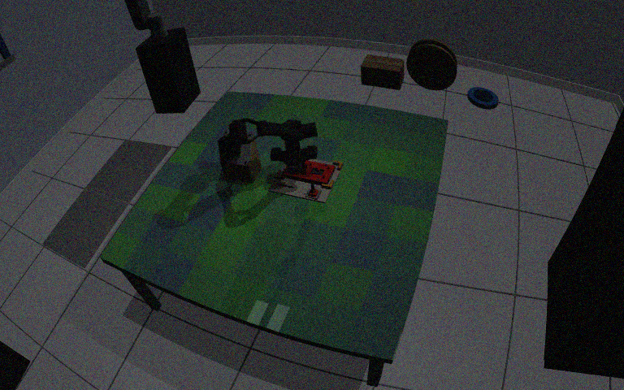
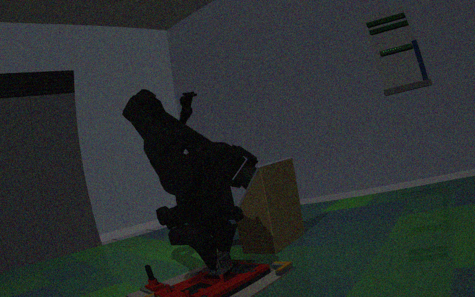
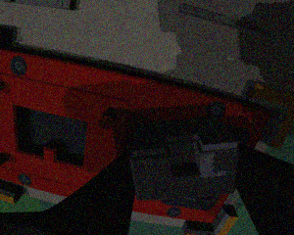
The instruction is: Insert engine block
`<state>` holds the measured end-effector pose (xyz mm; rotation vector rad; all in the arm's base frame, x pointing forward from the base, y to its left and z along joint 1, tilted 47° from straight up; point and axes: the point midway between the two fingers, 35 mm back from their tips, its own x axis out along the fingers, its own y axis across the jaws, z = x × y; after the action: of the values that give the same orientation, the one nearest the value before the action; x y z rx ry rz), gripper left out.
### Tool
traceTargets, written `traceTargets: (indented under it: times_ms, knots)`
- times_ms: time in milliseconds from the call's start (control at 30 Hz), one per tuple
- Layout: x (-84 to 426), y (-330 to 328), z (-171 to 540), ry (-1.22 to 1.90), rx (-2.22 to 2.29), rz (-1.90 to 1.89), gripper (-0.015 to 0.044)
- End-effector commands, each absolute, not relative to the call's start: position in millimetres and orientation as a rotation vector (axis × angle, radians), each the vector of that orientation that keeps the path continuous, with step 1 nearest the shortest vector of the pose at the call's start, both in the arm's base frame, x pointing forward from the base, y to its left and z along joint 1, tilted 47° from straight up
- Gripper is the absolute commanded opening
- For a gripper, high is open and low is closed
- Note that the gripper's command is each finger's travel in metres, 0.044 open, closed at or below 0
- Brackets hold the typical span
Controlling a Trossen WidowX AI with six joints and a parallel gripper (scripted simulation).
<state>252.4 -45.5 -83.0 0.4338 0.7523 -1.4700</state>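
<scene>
The red car body (image 1: 324, 170) (image 2: 225, 281) (image 3: 44, 93) lies flat on a pale board. In the wrist view its dark opening (image 3: 64, 132) is at the left, with a small red rib (image 3: 49, 155) at the opening's lower edge. The grey engine block (image 2: 224, 262) (image 3: 157, 181) is over the other end of the body, at the lower right of the wrist view. A dark slot shows in its upper side. My gripper (image 2: 220, 262) (image 3: 178, 152) is shut on the block, one black finger on each side. Whether the block touches the body is hidden.
The pale board (image 1: 288, 192) (image 3: 113, 29) has black and yellow corner brackets (image 1: 337, 166) (image 2: 283, 268) around the body. A red piece with an upright black peg (image 1: 312, 192) (image 2: 149, 273) stands beside it. A tall brown box (image 1: 245, 169) (image 2: 284, 210) stands by the arm.
</scene>
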Motion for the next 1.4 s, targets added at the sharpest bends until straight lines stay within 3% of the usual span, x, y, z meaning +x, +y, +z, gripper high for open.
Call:
traceTargets:
  times_ms: [0,67,1367]
  knots:
    - [255.0,-39.7,-79.5,0.751,0.438,-1.468,0.0039]
    - [256.5,-35.2,-76.2,0.753,0.439,-1.467,0.0000]
    - [260.4,45.9,1.6,0.754,0.439,-1.469,0.0000]
